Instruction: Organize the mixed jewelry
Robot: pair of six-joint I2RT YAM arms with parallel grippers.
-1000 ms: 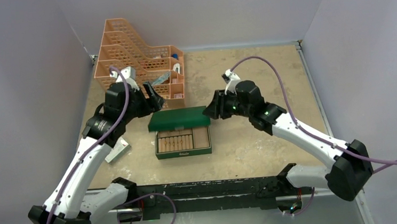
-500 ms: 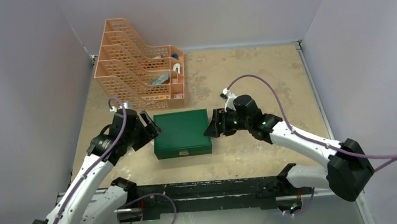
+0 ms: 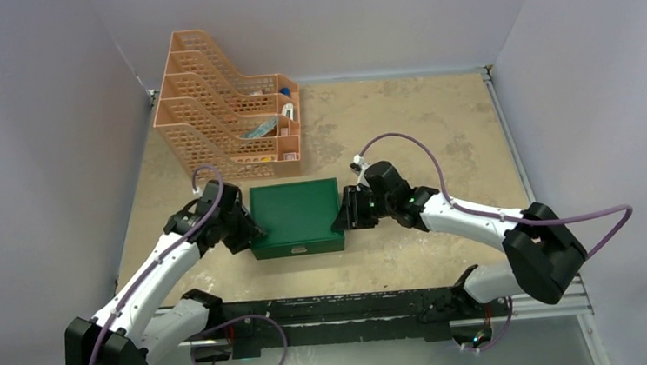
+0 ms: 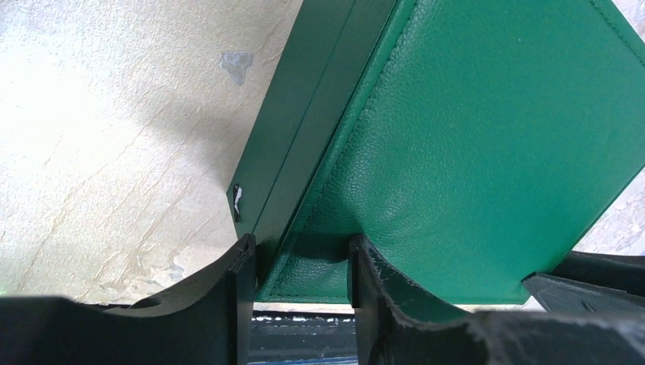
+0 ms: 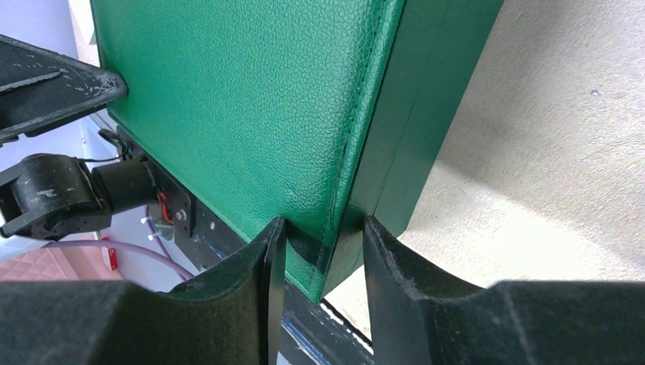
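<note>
The green box [image 3: 296, 212] lies shut at the middle of the table, so the mixed jewelry is hidden inside it. My left gripper [image 3: 250, 234] is at the box's front left corner. In the left wrist view [image 4: 298, 255] its jaws are closed on the lid's edge, one finger on the side wall and one on the leather top [image 4: 487, 137]. My right gripper [image 3: 343, 218] is at the box's right edge. In the right wrist view [image 5: 323, 232] its jaws pinch the lid's edge [image 5: 243, 99] the same way.
An orange mesh desk organizer [image 3: 226, 103] with small items in its front compartments stands at the back left, just behind the box. The black rail [image 3: 339, 308] with the arm bases runs along the near edge. Grey walls close in the left, back and right.
One second ago the lid was partly open and the box's inside showed. The lid has come down shut, and both grippers have come down and closed on the box's edges.
</note>
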